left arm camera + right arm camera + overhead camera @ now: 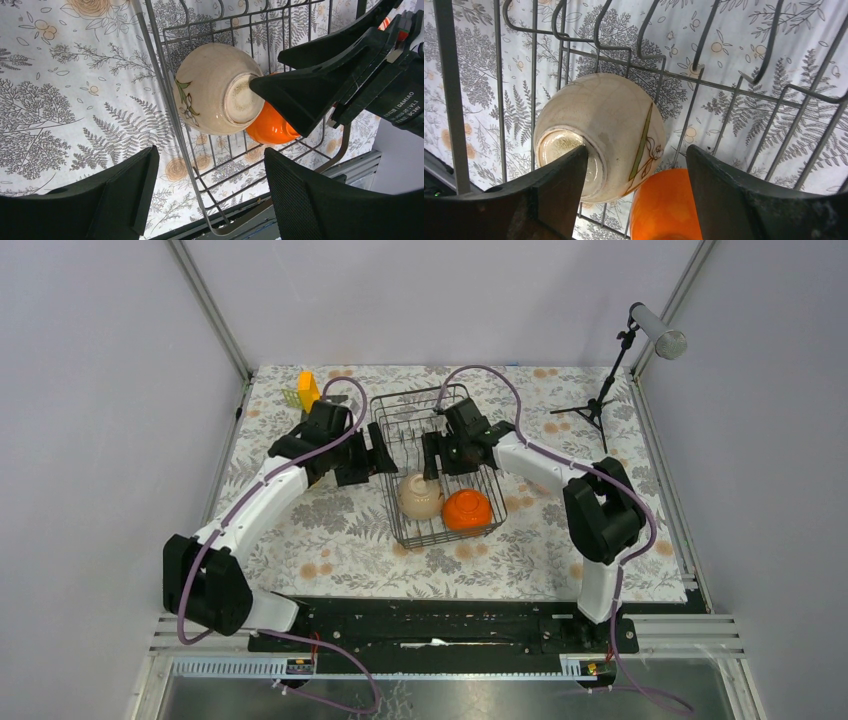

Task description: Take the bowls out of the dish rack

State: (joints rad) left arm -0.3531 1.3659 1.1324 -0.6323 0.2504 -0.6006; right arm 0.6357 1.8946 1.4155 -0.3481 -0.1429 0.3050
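The dish rack (pixel 392 502) is a black wire basket at the table's middle. Its near end holds a beige bowl (pixel 421 496) lying upturned, foot ring up, and an orange bowl (pixel 467 510) touching it on the right. My left gripper (pixel 380 455) hovers over the rack's left rim, open; in its wrist view the rack's side wire (pixel 165 95) runs between its fingers (pixel 120 195). My right gripper (pixel 432 456) hangs inside the rack above the bowls, open. One of its fingertips (pixel 569 170) sits at the foot of the beige bowl (pixel 614 120), and the orange bowl (pixel 666 205) shows between the jaws.
A yellow-orange object (pixel 307 390) stands at the back left near the left arm. A black tripod (pixel 598 405) carrying a grey cylinder (pixel 660 330) stands at the back right. The rack's far half has upright wire prongs (pixel 624 30). A floral cloth (pixel 330 530) covers the table.
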